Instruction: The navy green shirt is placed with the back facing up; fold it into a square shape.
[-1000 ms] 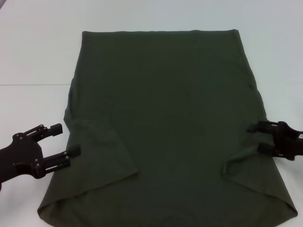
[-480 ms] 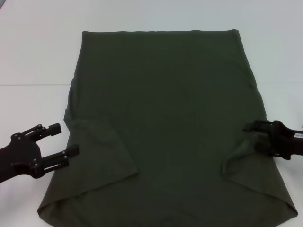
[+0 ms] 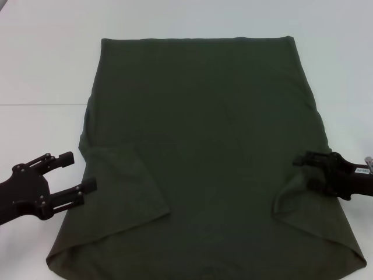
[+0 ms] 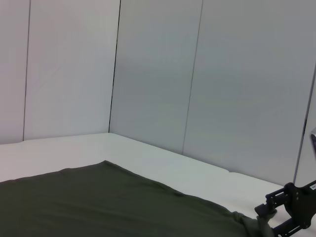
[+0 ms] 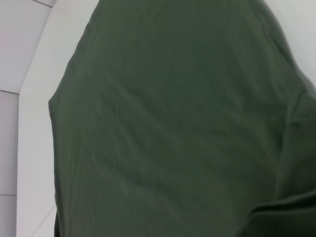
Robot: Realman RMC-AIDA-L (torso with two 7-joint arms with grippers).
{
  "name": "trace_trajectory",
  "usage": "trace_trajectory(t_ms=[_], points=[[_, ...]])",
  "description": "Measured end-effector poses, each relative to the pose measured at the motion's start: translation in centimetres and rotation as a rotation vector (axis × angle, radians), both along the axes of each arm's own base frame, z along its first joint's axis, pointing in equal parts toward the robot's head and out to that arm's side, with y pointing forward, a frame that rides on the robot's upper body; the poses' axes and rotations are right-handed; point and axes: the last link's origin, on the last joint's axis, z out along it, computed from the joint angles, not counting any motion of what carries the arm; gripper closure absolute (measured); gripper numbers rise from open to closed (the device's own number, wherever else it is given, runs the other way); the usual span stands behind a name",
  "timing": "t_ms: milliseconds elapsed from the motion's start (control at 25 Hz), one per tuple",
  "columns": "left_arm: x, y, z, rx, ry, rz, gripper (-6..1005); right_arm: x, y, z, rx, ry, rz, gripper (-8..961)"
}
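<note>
Shirt, olive-green (image 3: 204,151), lies flat on a white table (image 3: 41,64), both sleeves folded inward. Left gripper (image 3: 79,172) waits just beside its left edge, fingers spread, holding nothing. Right gripper (image 3: 308,171) reaches over the right edge, fingers parted, seemingly ready to pinch the cloth.

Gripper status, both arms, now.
Left gripper: open, holding nothing, just off the shirt's left edge.
Right gripper: open, jaws around the shirt's right edge, not yet shut on it.

Shirt between two grippers on the table

The shirt (image 3: 204,157) lay flat on the table (image 3: 46,58); the left gripper (image 3: 78,172) stood at its left edge, the right gripper (image 3: 304,171) over its right edge.
</note>
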Motion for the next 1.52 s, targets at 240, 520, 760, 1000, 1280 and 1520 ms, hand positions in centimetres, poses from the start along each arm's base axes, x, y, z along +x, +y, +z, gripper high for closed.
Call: trace_trajectory(t_ms=[240,520,760,1000,1280,1520], points=[[0.0,0.0,0.0,-0.001,0.0,-0.001,175,-0.2,0.5,-0.2,0.011,-0.012,-0.005,175],[-0.1,-0.1,0.0,0.0,0.0,0.001,175,0.4,-0.3,-0.5,-0.006,-0.001,-0.024,175],[-0.1,-0.2,0.0,-0.001,0.0,0.001,175,1.5,-1.0,0.1,0.01,0.0,-0.053,176],[-0.1,-0.2,0.0,-0.003,-0.002,-0.001,175,1.9,-1.3,0.1,0.02,-0.002,-0.066,175],[-0.1,-0.2,0.0,-0.003,-0.002,-0.002,176,2.8,-1.6,1.0,0.066,0.019,-0.102,176],[0.0,-0.1,0.0,-0.003,-0.002,-0.005,176,2.9,-1.5,1.3,0.082,0.021,-0.106,176]])
